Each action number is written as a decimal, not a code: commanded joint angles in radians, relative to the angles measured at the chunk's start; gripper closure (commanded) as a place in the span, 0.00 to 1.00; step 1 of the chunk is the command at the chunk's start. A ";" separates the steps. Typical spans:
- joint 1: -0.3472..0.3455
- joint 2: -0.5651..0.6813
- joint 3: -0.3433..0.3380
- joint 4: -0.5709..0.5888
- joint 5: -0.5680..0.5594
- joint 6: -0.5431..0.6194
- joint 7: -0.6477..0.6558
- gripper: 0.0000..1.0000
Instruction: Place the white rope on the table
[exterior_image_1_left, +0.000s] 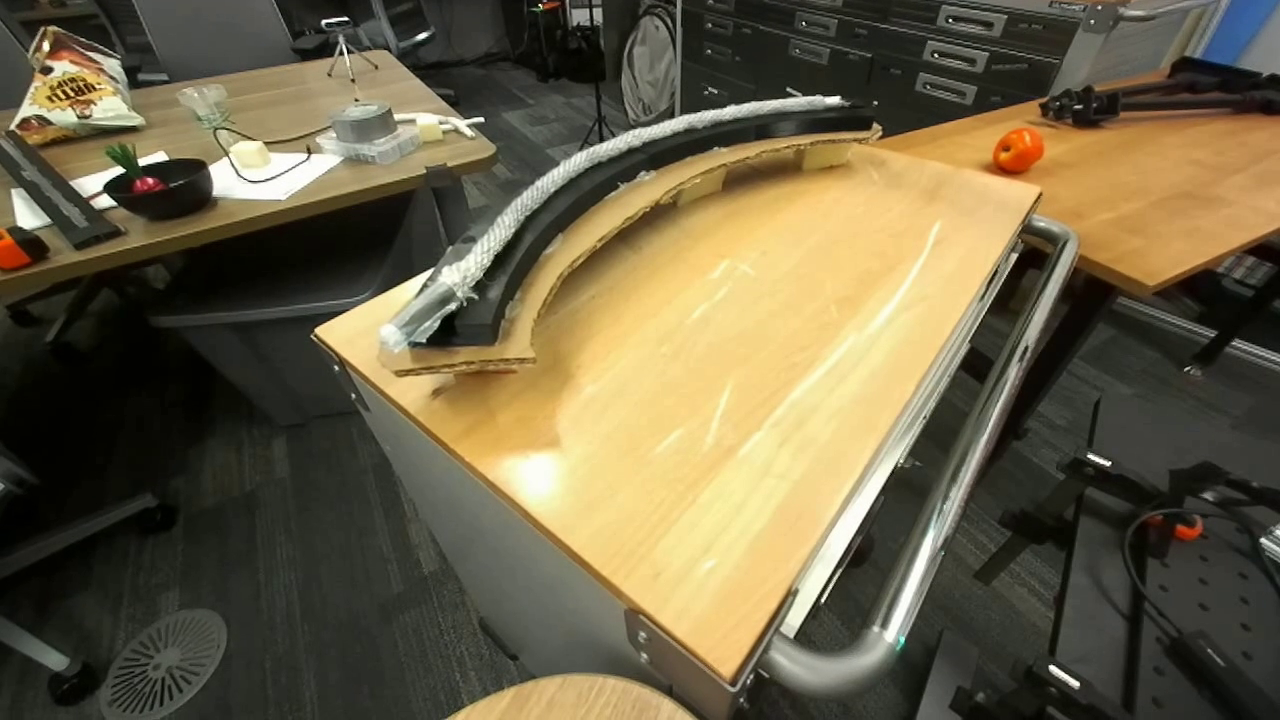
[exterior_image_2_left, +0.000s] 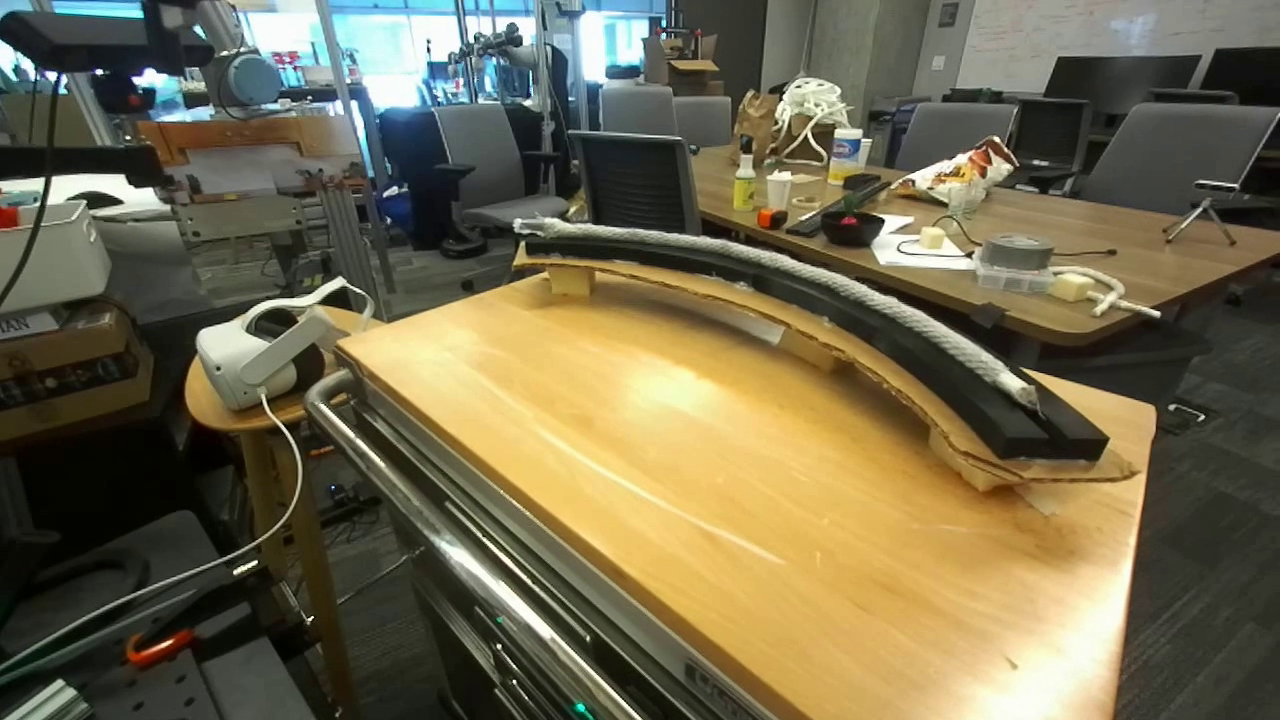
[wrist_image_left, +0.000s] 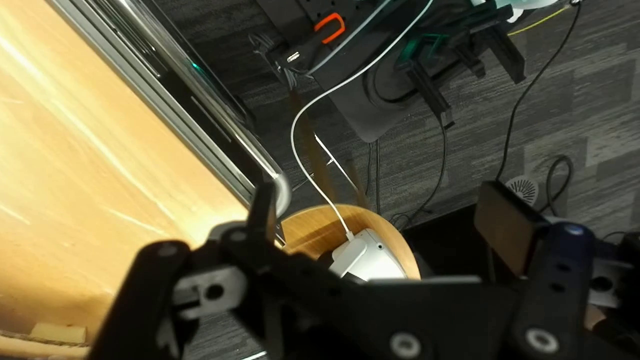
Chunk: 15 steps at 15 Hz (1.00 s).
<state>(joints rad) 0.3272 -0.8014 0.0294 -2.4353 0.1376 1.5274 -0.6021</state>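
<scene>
The white rope (exterior_image_1_left: 610, 150) lies along a dark curved track (exterior_image_1_left: 590, 195) and follows its arc. It shows the same way in an exterior view (exterior_image_2_left: 800, 266). The track rests on cardboard (exterior_image_2_left: 690, 302) raised on pale blocks above the wooden table (exterior_image_1_left: 760, 330). The rope does not touch the tabletop. The table also shows in the wrist view (wrist_image_left: 100, 150), with a bit of cardboard at the lower left; the rope is out of that view. My gripper (wrist_image_left: 382, 215) is open, with nothing between its fingers, above the stool beside the table, away from the rope.
A metal rail (exterior_image_1_left: 960, 500) runs along one table edge. A round stool (wrist_image_left: 400, 240) holds a white headset (wrist_image_left: 370, 255) with a white cable. A cluttered desk (exterior_image_1_left: 400, 85) stands beyond the track. Another wooden table bears an orange round thing (exterior_image_1_left: 1018, 150).
</scene>
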 joint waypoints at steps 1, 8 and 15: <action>-0.001 0.001 0.001 0.001 0.001 -0.001 0.000 0.00; -0.008 0.044 0.046 0.086 -0.081 0.166 0.013 0.00; -0.035 0.241 0.053 0.295 -0.186 0.483 0.054 0.00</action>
<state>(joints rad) 0.3233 -0.6829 0.0465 -2.2417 -0.0201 1.9342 -0.6104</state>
